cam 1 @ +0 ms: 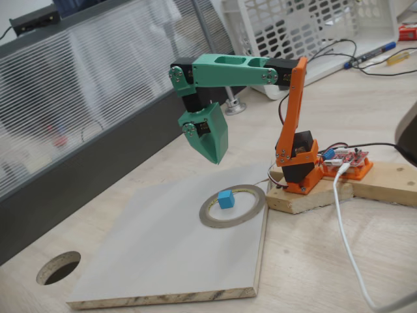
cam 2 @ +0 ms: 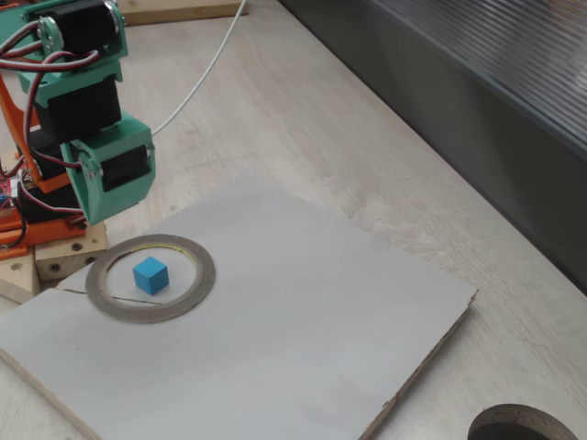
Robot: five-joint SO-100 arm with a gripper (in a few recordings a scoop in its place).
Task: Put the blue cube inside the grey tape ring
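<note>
While the arm hangs raised, we read the scene like this:

Cube: we see the cube as a tiny, plain, bright sky-blue block with crisp edges and matte faces; it sits flat on the board inside the ring, touching nothing else, a little toward 10 o'clock of the ring's centre in a fixed view.

Ring: the ring is a wide, flat, thin hoop of grey tape with a pale yellowish inner rim; it lies flat and encircles the cube in both fixed views.

Gripper: we find the gripper above the board at about 11 o'clock of the ring, clear of ring and cube; its green wedge tapers to one point, so the fingers look pressed together with nothing between them. In a fixed view it hangs at about 11 o'clock of the ring.

Board: the board is a smooth pale grey panel with a raw chipboard edge, lying on the table.

Table: the table is light wood-grain, with a dark round hole at 8 o'clock of the board.

Arm base: orange, fixed on a wooden block at 3 o'clock of the ring, just beside the board's corner.

Cable: a white cable runs from the base toward 5 o'clock.

Obstacles: we see nothing lying between gripper and ring.

Background: a white lattice basket at 12 o'clock.
</note>
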